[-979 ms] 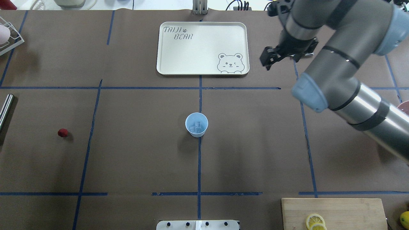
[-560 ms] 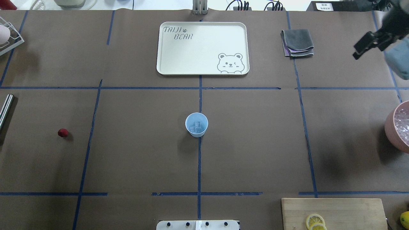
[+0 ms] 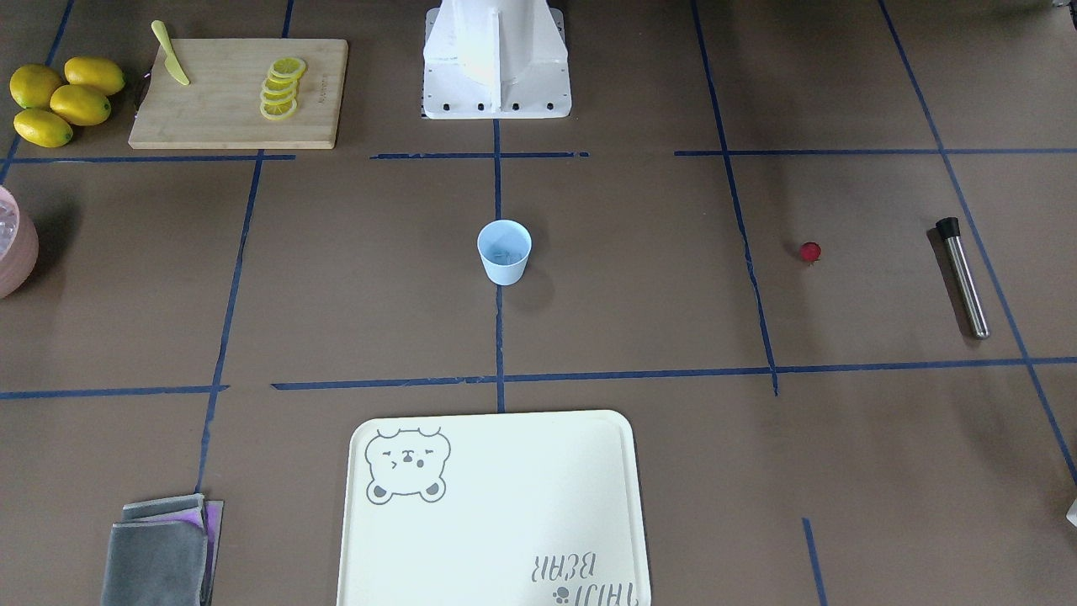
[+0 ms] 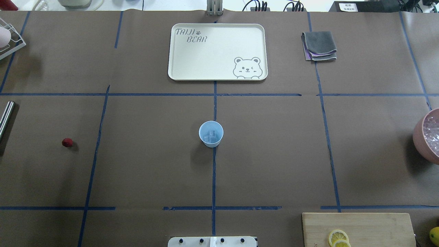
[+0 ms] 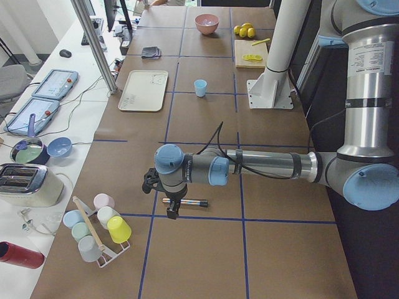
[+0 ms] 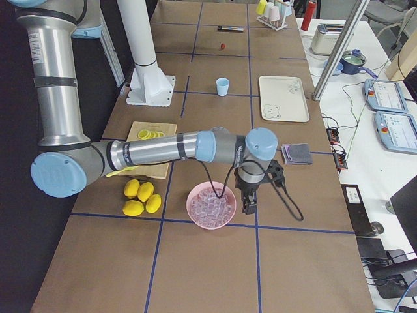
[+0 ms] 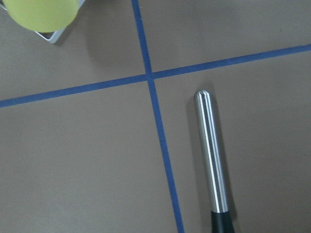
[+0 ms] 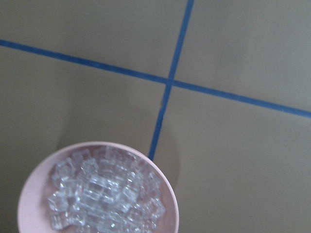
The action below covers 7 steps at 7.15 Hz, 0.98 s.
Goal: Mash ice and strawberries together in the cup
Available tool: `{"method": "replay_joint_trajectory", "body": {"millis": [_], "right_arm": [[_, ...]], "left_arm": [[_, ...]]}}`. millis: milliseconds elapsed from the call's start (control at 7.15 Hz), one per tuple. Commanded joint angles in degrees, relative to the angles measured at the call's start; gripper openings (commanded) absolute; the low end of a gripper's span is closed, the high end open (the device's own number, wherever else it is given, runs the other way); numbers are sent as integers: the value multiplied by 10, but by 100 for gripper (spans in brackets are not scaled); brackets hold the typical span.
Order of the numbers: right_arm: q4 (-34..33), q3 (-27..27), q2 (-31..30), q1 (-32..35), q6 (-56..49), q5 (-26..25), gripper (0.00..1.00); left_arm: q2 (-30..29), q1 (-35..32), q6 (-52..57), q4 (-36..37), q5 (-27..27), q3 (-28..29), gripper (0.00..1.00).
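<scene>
The light-blue cup (image 4: 211, 133) stands upright at the table's middle, with a few clear ice chunks (image 4: 210, 137) inside. A small red strawberry (image 4: 67, 142) lies alone far to its left. Beyond it a steel muddler (image 4: 6, 118) with a black end lies flat. My left gripper (image 5: 171, 208) hangs just over the muddler (image 5: 187, 202); it is open. My right gripper (image 6: 247, 205) hovers beside a pink bowl (image 6: 210, 206) heaped with ice; it is open too. Neither wrist view shows fingers.
A cream bear tray (image 4: 192, 51) lies at the far middle, a folded grey cloth (image 4: 319, 45) to its right. A cutting board (image 3: 227, 109) carries lemon slices and a knife, whole lemons (image 3: 59, 99) beside it. A rack of coloured cups (image 5: 93, 230) sits near my left gripper.
My right arm has swung out of the overhead view to the right, uncovering the grey cloth and the pink bowl. Cup, strawberry and muddler have not moved.
</scene>
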Motion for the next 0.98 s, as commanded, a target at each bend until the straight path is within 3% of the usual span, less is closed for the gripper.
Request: {"method": "replay_joint_trajectory", "body": {"millis": [0, 420, 699, 839], "right_arm": [[60, -12, -67, 16, 10, 0, 100], [109, -11, -66, 7, 65, -14, 100], [109, -11, -70, 3, 68, -12, 100], [109, -11, -70, 3, 67, -12, 100]], "left_arm": [[-6, 0, 4, -6, 18, -5, 100], [-29, 4, -49, -62, 15, -16, 100], [-18, 72, -70, -137, 16, -18, 100], [14, 109, -82, -186, 15, -18, 100]]}}
